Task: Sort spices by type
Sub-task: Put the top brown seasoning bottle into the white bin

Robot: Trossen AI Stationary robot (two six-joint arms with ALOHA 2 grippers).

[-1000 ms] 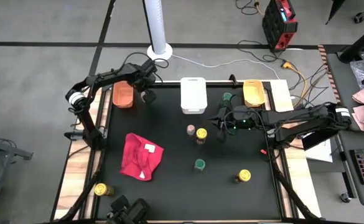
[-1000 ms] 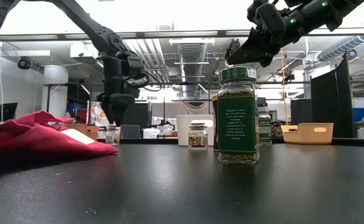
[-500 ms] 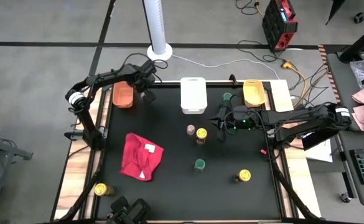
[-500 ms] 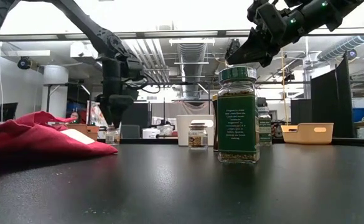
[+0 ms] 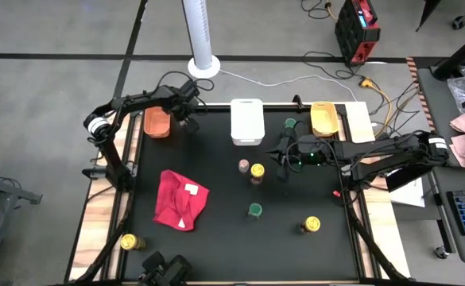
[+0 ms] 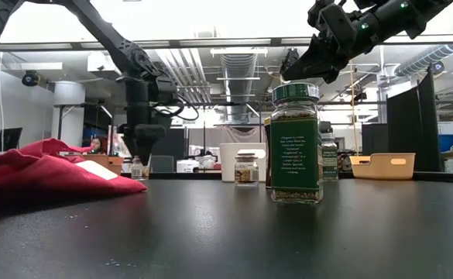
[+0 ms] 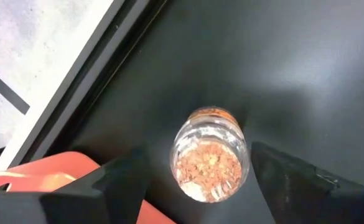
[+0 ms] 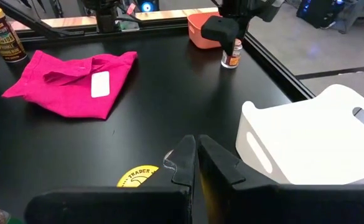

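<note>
Green-labelled, the nearest jar [image 6: 296, 143] in the low view carries white print too small to read; its dark lid sits on and brown-green flakes show above the label. In the high view this jar [image 5: 254, 210] stands in front of the white bin [image 5: 246, 121], well apart from it. Between them are a yellow-lidded jar [image 5: 257, 171] and a pale-lidded jar [image 5: 243, 165], touching or nearly so. In the right wrist view a yellow lid [image 8: 139, 177] reads "TRADER". Another yellow-lidded jar [image 5: 311, 225] stands further out to the right of the white bin, and a dark-lidded jar [image 5: 290, 124] stands between that bin and the yellow bin [image 5: 323, 118]. A brown jar with yellow lid [image 5: 128, 241] sits at the table's near left corner; its label cannot be read.

Left of the white bin, the left gripper [image 5: 189, 117] hovers beside the orange bin [image 5: 157, 121], fingers apart, directly over a small clear jar [image 7: 211, 155] holding orange-brown powder, which stands on the black table [image 5: 216, 199] free of both fingers. What the bins hold cannot be told.

Right gripper [image 5: 280, 164] hangs right of the yellow-lidded jar, fingers closed together on nothing.

A red cloth [image 5: 180, 199] with a white tag lies toward the near left.
</note>
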